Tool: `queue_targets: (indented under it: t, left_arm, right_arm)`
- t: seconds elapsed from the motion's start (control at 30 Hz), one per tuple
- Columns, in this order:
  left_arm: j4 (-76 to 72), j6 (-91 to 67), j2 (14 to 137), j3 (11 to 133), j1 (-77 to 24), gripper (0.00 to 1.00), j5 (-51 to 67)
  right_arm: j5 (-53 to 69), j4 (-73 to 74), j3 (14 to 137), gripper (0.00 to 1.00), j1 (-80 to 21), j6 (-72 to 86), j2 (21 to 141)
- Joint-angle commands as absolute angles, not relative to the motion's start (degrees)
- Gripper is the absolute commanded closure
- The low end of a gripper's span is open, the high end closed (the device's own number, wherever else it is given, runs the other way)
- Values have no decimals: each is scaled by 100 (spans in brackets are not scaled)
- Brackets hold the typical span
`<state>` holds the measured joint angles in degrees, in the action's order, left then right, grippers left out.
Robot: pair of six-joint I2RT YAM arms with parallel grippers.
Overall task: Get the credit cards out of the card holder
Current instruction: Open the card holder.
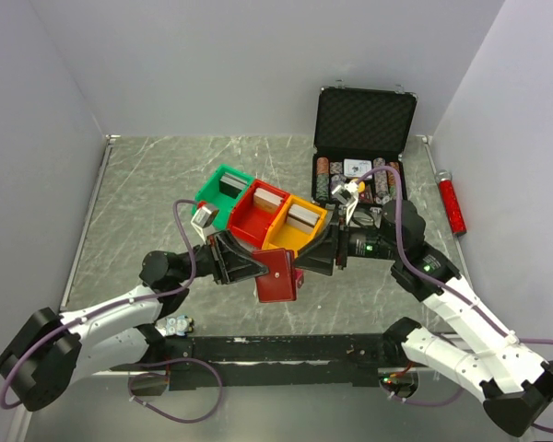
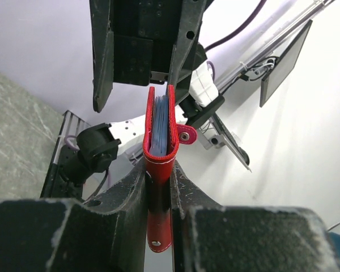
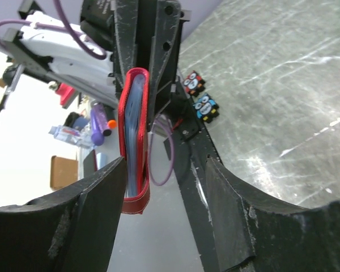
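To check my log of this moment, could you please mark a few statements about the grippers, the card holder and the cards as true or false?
1. The left gripper is shut on the card holder. True.
2. The right gripper is clamped on the credit cards. False: it is open, with the card holder beside one finger.
3. The credit cards sit inside the card holder. True.
4. The card holder lies flat on the table. False: it is held up above the table, between the two grippers.
5. The black chip case is closed. False: its lid stands open.
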<state>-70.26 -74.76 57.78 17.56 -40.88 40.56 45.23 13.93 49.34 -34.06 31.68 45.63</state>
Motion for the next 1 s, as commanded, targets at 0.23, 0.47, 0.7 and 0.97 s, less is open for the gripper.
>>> queue_targets:
  t: [0.23,0.47,0.7,0.97]
  left_arm:
    - [-7726,-7559,5713,2039,-4061,99,4175]
    - [-7691,-7524,5687,2092,-4069,99,4157]
    - [-7831,-7550,5836,2136,-4069,99,4166]
    - [-8033,-7629,6152,2294,-4087,99,4227]
  right_arm:
    - [5229,563,4773,46,-3348,3462,4719]
    - [5615,379,4781,49,-3357,3585,4930]
    - [5730,378,4773,51,-3436,3586,5001]
    - [5775,387,4834,61,-3647,3542,5159]
